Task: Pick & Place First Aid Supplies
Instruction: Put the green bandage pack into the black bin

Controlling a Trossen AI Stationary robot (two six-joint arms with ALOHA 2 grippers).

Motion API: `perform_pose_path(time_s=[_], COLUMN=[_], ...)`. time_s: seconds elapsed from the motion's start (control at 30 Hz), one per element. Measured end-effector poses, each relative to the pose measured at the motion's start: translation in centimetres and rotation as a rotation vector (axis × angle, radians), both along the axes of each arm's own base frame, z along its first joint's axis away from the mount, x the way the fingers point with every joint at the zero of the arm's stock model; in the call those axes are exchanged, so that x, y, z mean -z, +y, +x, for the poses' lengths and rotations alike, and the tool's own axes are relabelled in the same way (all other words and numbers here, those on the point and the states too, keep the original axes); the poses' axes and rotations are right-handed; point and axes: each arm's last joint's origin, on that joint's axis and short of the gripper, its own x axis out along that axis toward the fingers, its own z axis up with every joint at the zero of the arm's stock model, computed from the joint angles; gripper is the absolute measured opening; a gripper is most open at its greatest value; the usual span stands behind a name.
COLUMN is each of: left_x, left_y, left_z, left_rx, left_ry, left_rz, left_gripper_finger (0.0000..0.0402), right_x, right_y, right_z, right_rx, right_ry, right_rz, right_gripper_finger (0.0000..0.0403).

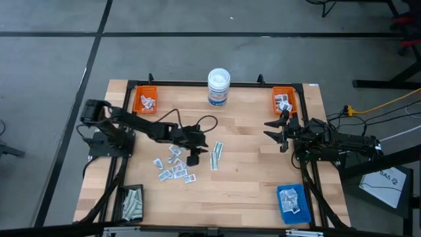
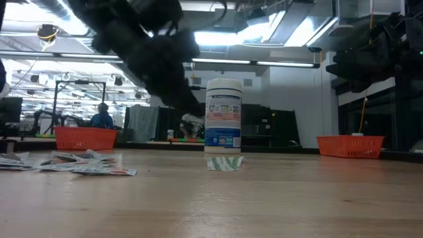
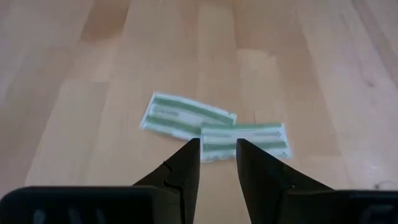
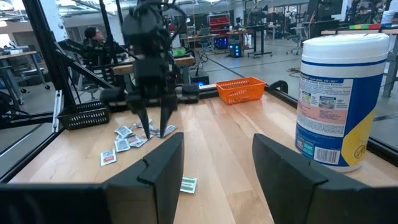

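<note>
On the wooden desk (image 1: 243, 164) the first aid supplies lie in two groups. A loose scatter of small white packets (image 1: 172, 166) sits at about eight o'clock from the desk's centre; roughly eight can be counted from above, though some overlap and an exact number is hard to give. Just beside them, toward three o'clock, lie two pale green strips (image 1: 216, 155), one partly overlapping the other, as the left wrist view shows (image 3: 214, 127).

The left hand (image 1: 193, 158) hovers between the packets and the strips, pointing down, with its two fingers (image 3: 180, 171) standing a little apart and nothing between them. The right hand (image 1: 275, 129) waits at the desk's three o'clock side, near the right orange tray, its fingers (image 4: 158, 168) about half open and holding nothing.

There are four containers at the corners. Two orange trays stand at the far side: the left one (image 1: 146, 100) at eleven o'clock, holding a few packets, and the right one (image 1: 285, 99) at one o'clock, also with some packets inside. A black tray (image 1: 131, 203) at seven o'clock holds several pale strips, and a blue tray (image 1: 293, 201) at five o'clock holds white packets; the counts inside cannot be told.

One white round tub (image 1: 218, 87) with a blue label stands upright at twelve o'clock, between the two orange trays.

A person (image 2: 102, 116) sits in the room beyond the desk.
</note>
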Motion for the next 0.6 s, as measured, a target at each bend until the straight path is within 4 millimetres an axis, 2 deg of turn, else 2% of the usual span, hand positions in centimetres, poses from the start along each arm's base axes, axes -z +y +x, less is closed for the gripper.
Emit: perform_pose_path(time_s=[0.3, 0.6], left_x=[4.6, 6.4], left_y=[-0.4, -0.4], left_z=[1.9, 2.4], left_rx=[0.020, 0.020], left_ry=[0.017, 0.030], left_rz=[0.005, 0.006], left_gripper_finger=[0.0099, 0.0105], right_x=[0.0, 0.0], right_y=[0.0, 0.0], right_z=[0.0, 0.0], right_rx=[0.000, 0.000], right_ry=[0.000, 0.000], right_rz=[0.000, 0.000], right_gripper_finger=[0.0191, 0.0191])
